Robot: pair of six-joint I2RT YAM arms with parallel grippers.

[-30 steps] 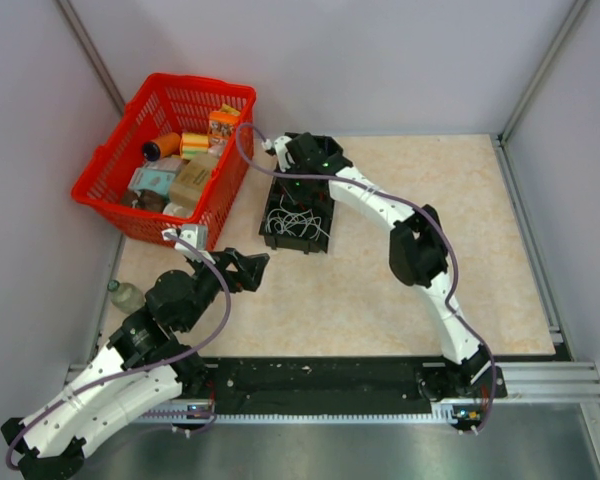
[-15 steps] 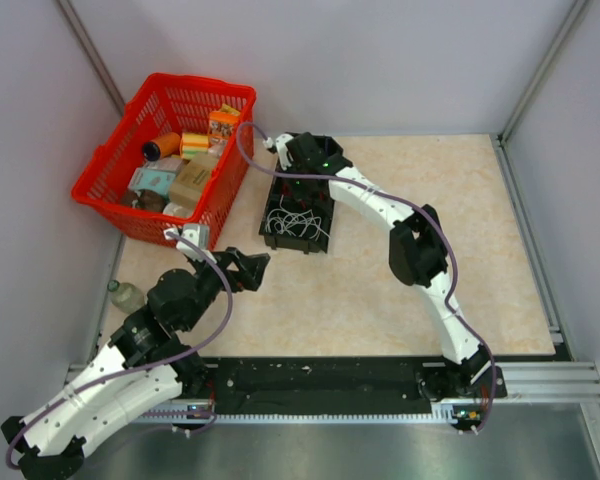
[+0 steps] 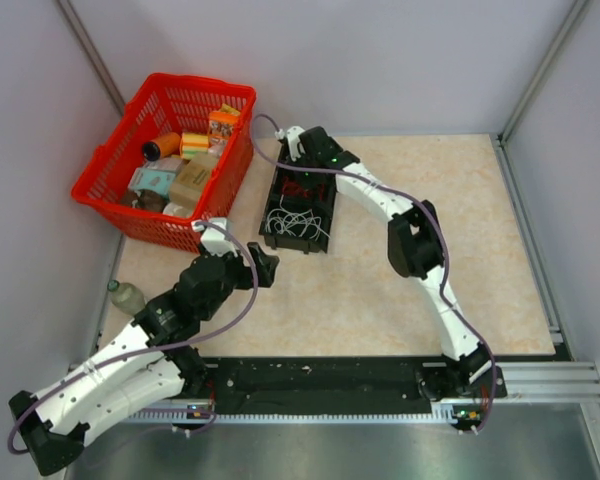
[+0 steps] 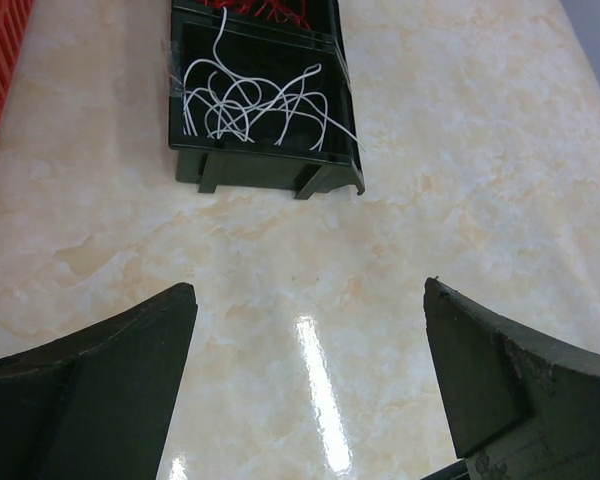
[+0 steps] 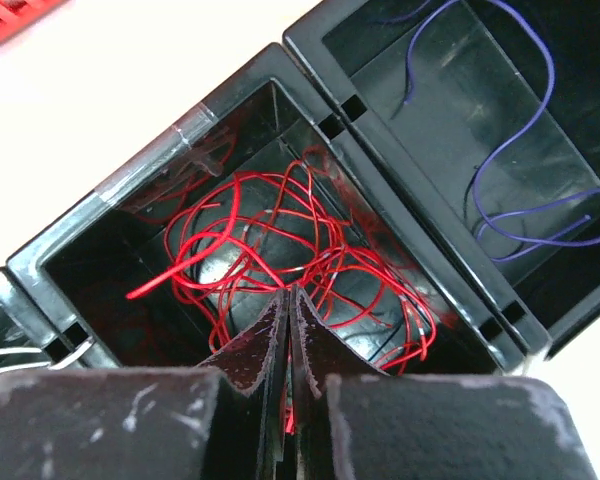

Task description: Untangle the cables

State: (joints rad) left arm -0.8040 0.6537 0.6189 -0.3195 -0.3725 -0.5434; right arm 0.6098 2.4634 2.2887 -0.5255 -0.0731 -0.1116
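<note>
- Black three-part tray (image 4: 260, 168) sits on the bench (image 3: 460, 230), towards the far left and just right of the red basket (image 3: 110, 185). The cables are all in it, one colour per compartment.
- White cables (image 4: 255, 100) are a loose, loopy scribble in the near compartment. One strand runs up towards the far wall.
- Red cables (image 5: 280, 240) are a proper bird's nest in the middle compartment, with one loose end poking out to the side.
- Dark blue cables (image 5: 510, 200) are in the far compartment, just a few long thin curves, far less knotted.
- Right fingers (image 5: 288, 292) are pressed flat together with no gap, tips down in the middle compartment right on top of the red tangle. There's a sliver of red in the slit between them, but I honestly can't tell if a strand is pinched or just showing through.
- Left fingers (image 3: 265, 266) are spread wide with nothing between them, just bare bench. They hover well up on the near side of the tray, pointing at the white compartment and not touching it.
- The basket is full of small boxes and packets, none of it touching the tray.
- A little bottle (image 3: 126, 295) stands by the left wall, near side of the basket.
</note>
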